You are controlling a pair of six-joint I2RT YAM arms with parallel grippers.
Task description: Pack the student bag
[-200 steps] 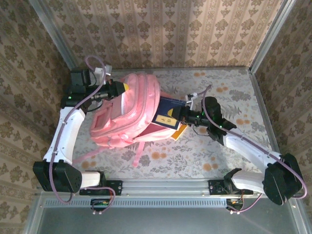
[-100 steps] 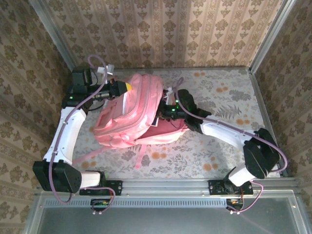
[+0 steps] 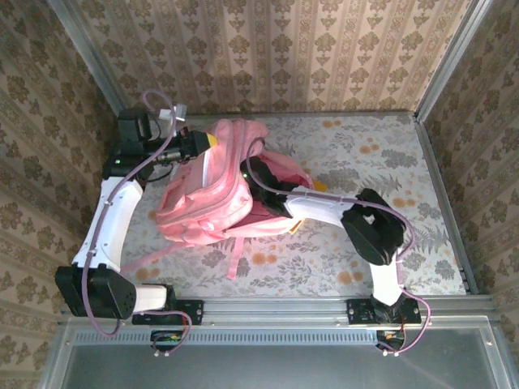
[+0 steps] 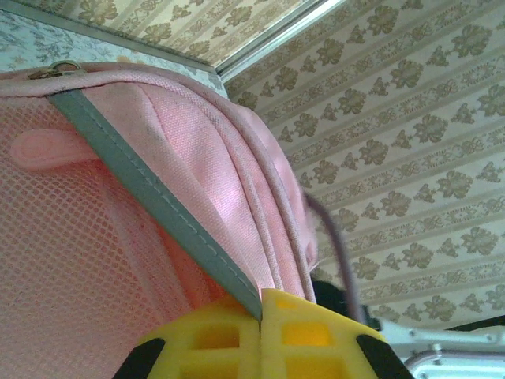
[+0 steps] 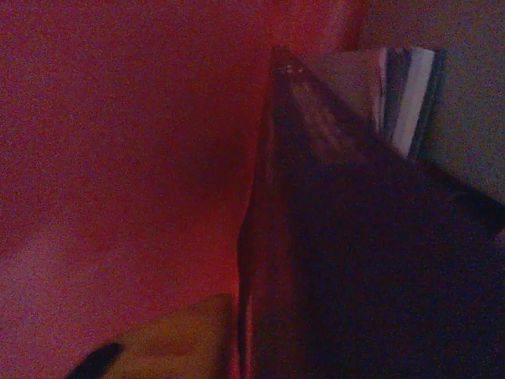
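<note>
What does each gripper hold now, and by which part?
The left gripper pinches the student bag by its grey-trimmed edge. The right gripper, inside the bag, cannot be told.

The bag (image 3: 212, 194) is matt pink woven cloth with a mesh panel (image 4: 71, 268) and grey webbing trim (image 4: 150, 205). The left gripper (image 4: 260, 304) has smooth yellow plastic fingers (image 4: 213, 339).

The overhead camera looked down from above and behind my arm bases, taking in the whole worktop (image 3: 324, 259) and the student bag (image 3: 212, 194). My left wrist camera faced up along my left fingers (image 4: 209, 339), hard against the bag's pink fabric and mesh. My right wrist camera sat close in red gloom beside my right fingers (image 5: 173, 339). The bag was common to the overhead and left wrist views.
</note>
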